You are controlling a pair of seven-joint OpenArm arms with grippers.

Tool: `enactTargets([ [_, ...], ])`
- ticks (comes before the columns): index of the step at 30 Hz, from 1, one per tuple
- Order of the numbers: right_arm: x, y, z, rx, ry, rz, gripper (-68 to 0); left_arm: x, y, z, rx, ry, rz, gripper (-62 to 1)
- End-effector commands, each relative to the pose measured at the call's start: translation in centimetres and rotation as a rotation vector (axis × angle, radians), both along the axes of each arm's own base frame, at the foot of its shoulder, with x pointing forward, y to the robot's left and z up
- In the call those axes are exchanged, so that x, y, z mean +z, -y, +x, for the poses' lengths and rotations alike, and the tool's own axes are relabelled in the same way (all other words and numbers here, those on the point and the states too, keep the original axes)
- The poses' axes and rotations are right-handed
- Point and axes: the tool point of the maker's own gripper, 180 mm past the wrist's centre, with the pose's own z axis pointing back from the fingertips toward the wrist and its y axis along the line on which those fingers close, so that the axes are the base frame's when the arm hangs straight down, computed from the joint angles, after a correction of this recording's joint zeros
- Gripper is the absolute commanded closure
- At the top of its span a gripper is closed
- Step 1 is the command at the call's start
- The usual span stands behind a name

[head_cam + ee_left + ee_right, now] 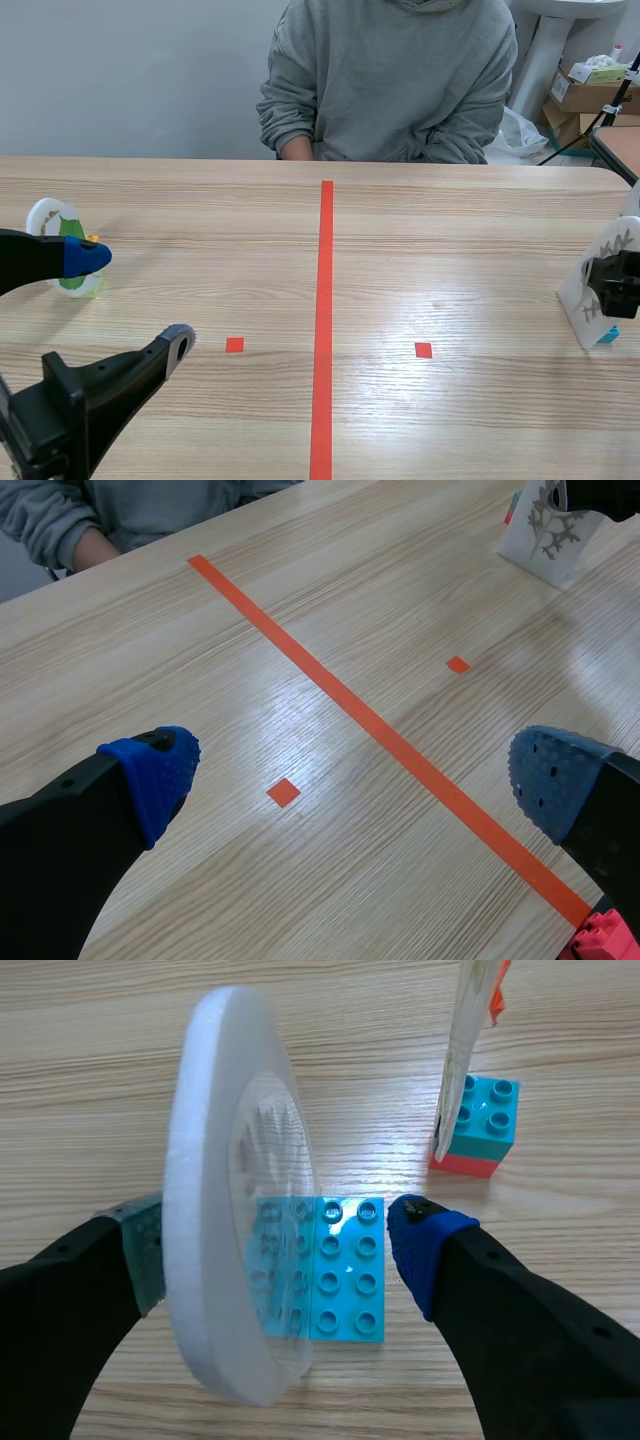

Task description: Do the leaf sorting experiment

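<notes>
Right gripper [282, 1248] set astride a white, clear-windowed leaf disc [215, 1160] that stands on edge over a teal studded plate [350, 1280]. The jaws are parted wide: the blue pad [420, 1240] stands visibly apart from the disc's face, while the grey-green pad [148, 1250] is partly hidden behind the rim, so contact on that side cannot be judged. Nothing is clamped. Just ahead of this gripper a second specimen card [458, 1070], seen edge-on, rises from a teal-and-red brick [485, 1120]. Left gripper [355, 780] likewise spread wide and holding nothing, with only bare table [450, 260] between its blue pads; a red brick [603, 938] lies beside one finger. In the scene view a green-leaf disc [62, 232] stands upright just behind the left gripper's farther finger, near the table's left edge, well apart from the right-hand specimens. The orange-red tape line [324, 320] divides the table down the middle, and a person [390, 80] sits across it. Judged progress: late. The specimens in view stand at the two outer sides of the table and none is in a grip, so the sorting appears nearly done. Drawing the gripper back from the straddled disc remains to be done.
</notes>
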Motion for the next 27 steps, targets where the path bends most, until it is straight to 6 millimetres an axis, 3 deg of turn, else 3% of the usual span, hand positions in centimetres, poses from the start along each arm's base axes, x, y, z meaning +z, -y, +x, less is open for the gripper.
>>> enactTargets([
  [1, 1.5, 0.6, 0.7, -0.009, 0.044, 0.001, -45.9, 0.8, 0.2, 0.2, 0.001, 0.022, -0.029, -62.3],
  [6, 1.3, 0.5, 0.5, -0.008, 0.039, 0.005, -63.6, 0.8, 0.2, 0.2, 0.001, 0.022, -0.029, -62.3],
  [14, 0.8, 0.4, -0.6, 0.002, -0.001, 0.047, -63.9, 0.7, 0.2, 0.2, 0.001, 0.021, -0.028, -62.3],
  [23, 5.0, 1.9, -4.2, 0.027, 0.025, -0.066, -63.9, 0.7, 0.2, 0.2, 0.001, 0.021, -0.028, -62.3],
  [27, 7.0, 0.1, -5.3, 0.15, 0.036, -0.126, -63.9, 0.7, 0.2, 0.2, 0.001, 0.021, -0.028, -62.3],
])
